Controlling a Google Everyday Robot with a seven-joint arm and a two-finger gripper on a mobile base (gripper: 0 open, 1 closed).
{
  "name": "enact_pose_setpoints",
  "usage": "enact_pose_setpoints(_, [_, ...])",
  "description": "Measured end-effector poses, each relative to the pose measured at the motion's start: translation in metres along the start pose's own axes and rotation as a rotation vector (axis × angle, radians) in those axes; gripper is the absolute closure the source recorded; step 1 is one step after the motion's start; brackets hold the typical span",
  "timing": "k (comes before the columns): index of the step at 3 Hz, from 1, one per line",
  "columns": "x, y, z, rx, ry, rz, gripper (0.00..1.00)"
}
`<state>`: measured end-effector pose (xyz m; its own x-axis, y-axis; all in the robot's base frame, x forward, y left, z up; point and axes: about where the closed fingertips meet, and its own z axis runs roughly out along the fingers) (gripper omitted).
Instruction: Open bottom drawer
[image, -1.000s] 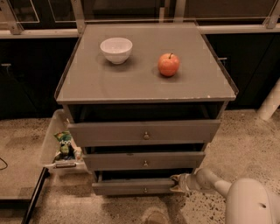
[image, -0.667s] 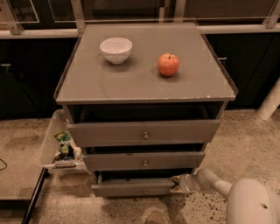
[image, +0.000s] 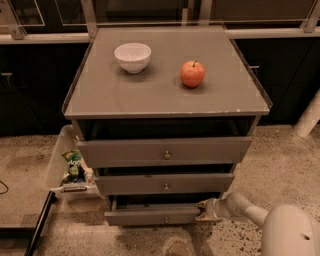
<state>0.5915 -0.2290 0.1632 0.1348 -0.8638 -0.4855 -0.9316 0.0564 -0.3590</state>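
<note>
The bottom drawer (image: 150, 217) is the slim grey front lowest on the cabinet, with a small round knob (image: 166, 219) at its centre. It stands pulled out a little, with a dark gap above it. My gripper (image: 204, 210) is at the drawer's right end, touching its top right corner. My white arm (image: 250, 212) reaches in from the lower right.
The middle drawer (image: 165, 183) and top drawer (image: 165, 151) also stand slightly out. A white bowl (image: 132, 56) and a red apple (image: 192, 73) sit on the cabinet top (image: 165, 95). A clear bin (image: 55, 165) with snack packets stands on the floor at the left side. Speckled floor lies all around.
</note>
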Motion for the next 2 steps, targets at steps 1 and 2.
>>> enact_pose_setpoints(1, [0.0,0.0,0.0,0.0,0.0,0.0,0.35])
enact_pose_setpoints(2, [0.0038,-0.0012,0.008,-0.021,-0.019,0.018,0.11])
